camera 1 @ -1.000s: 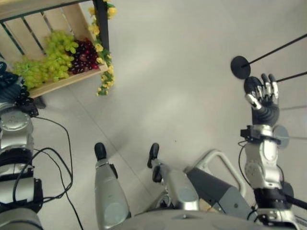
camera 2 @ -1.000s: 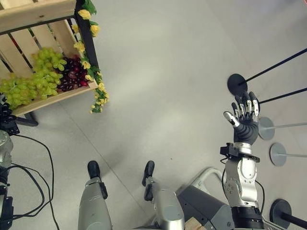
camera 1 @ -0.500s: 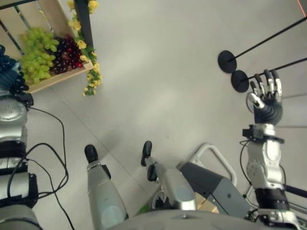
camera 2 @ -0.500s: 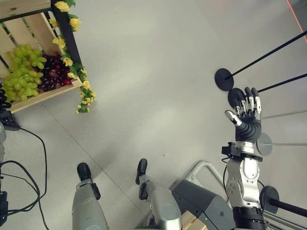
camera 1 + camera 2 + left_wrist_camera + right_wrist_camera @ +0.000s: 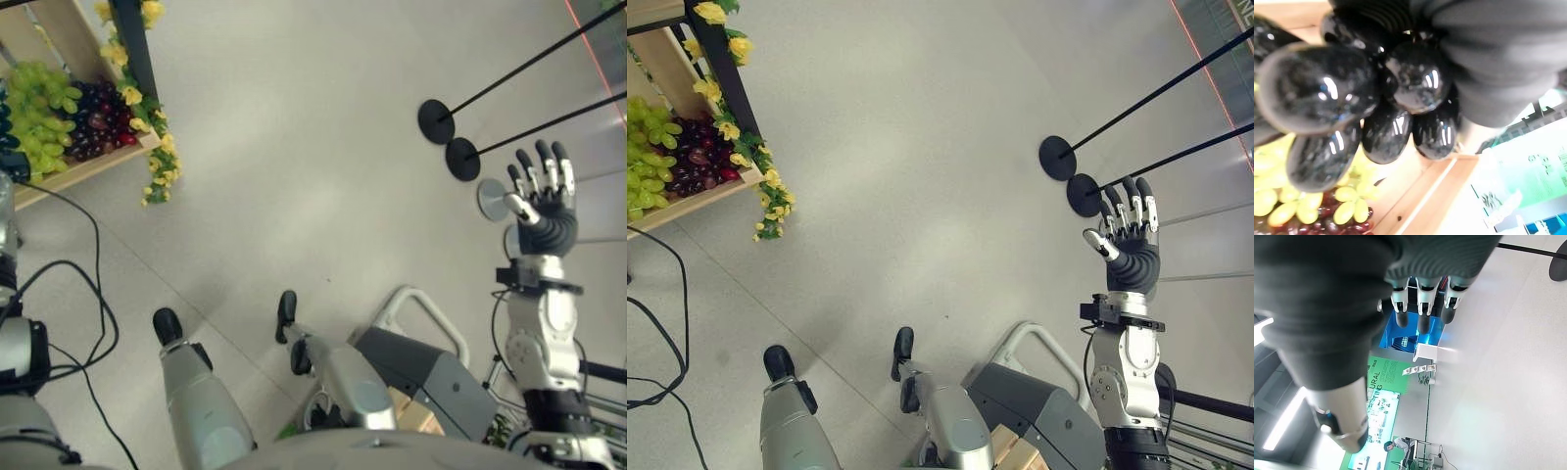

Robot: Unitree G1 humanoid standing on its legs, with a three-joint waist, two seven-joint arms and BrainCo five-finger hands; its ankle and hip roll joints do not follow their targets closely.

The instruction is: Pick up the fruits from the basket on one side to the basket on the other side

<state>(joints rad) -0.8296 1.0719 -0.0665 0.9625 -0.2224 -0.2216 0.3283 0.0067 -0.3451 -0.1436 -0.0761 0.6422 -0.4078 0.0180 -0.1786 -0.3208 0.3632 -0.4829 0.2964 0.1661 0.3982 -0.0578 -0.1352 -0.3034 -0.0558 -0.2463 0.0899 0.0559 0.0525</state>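
Note:
A bunch of glossy black grapes [image 5: 1352,112] hangs right under my left hand [image 5: 1488,63], which is shut on it, above a wooden crate [image 5: 83,164] at the far left. The crate holds green grapes [image 5: 34,98] and dark red grapes [image 5: 93,122]. The same green grapes [image 5: 1298,205] show below the held bunch in the left wrist view. My right hand [image 5: 1127,240] is raised at the right over bare floor, open, its fingers [image 5: 1420,308] straight and holding nothing.
The crate sits in a black frame [image 5: 132,44] trimmed with yellow flowers [image 5: 157,166]. Two black round bases with long thin poles [image 5: 436,119] lie on the grey floor close to my right hand, and a grey disc base [image 5: 493,199] sits just behind it.
The whole picture has shifted, so the camera has turned right: the crate now sits nearer the left edge. My right hand stays raised and open. The left hand still holds the black grapes.

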